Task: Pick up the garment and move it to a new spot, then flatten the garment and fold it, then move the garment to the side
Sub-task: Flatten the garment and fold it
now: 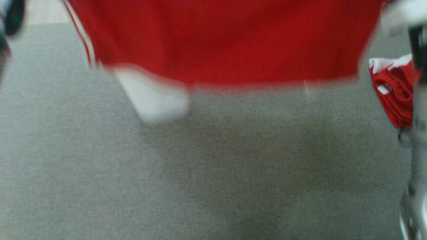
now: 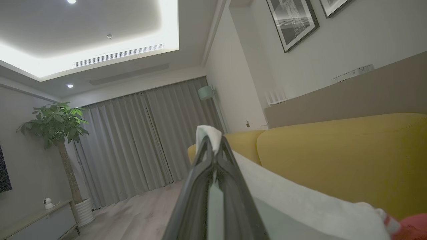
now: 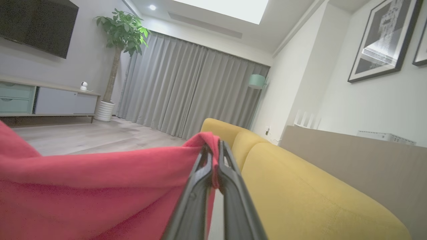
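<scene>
I have both grippers clamped on the garment (image 1: 230, 40). The left gripper (image 2: 211, 140) is pinched tight on its white edge, and the right gripper (image 3: 215, 150) is closed on a fold of red cloth. The garment hangs spread between them above the grey surface (image 1: 100, 166), blurred in the head view. I count two white stripes down its left side and one white patch (image 1: 153, 96) at the lower edge.

At the right, a bunched red-and-white cloth (image 1: 393, 93) lies just beside my pale right arm (image 1: 417, 140) — I cannot tell whether it belongs to the same garment.

Beyond the fingers I see one yellow sofa (image 3: 300, 186) on the right. Far off are grey curtains (image 3: 186, 90), one potted plant (image 3: 121, 30) in a white pot and one pale green lamp (image 3: 257, 81). On the left wall hangs one dark television (image 3: 36, 26) above a low cabinet (image 3: 43, 100), with one small white camera (image 3: 83, 85) on top. Two framed prints (image 2: 292, 21) hang above the sofa — any writing on them is too small to read.
</scene>
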`<state>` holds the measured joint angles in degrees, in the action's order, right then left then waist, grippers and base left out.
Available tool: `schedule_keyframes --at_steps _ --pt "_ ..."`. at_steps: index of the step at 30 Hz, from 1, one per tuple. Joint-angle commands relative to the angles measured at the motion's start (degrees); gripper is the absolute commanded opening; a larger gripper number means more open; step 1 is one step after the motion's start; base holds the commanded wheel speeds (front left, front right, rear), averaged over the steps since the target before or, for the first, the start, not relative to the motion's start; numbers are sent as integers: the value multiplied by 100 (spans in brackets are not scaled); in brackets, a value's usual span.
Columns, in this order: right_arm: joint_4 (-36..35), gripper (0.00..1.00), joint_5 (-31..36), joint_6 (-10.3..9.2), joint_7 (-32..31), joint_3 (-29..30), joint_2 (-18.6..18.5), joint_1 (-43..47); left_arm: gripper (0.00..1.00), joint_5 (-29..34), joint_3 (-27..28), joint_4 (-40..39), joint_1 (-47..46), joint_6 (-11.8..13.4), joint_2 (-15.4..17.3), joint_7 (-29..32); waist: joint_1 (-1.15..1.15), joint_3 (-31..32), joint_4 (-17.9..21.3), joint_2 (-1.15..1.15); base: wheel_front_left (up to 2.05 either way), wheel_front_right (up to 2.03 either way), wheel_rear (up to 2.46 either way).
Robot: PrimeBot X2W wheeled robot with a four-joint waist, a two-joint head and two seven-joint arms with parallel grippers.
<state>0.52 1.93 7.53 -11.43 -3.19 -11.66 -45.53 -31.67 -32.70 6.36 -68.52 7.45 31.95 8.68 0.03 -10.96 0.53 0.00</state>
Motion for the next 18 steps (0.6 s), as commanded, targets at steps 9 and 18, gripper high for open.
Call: schedule_keyframes --at_steps 9,18 --pt "2359 0 971 -4 742 -138 443 -2020 0 354 133 1930 -1418 -219 -501 -720 -3 -596 -18 0 0 0 0" --pt "3930 0 1404 -4 1399 225 788 -2002 0 40 44 2760 -884 -420 -1110 -1469 -3 -1477 -291 0 0 0 0"
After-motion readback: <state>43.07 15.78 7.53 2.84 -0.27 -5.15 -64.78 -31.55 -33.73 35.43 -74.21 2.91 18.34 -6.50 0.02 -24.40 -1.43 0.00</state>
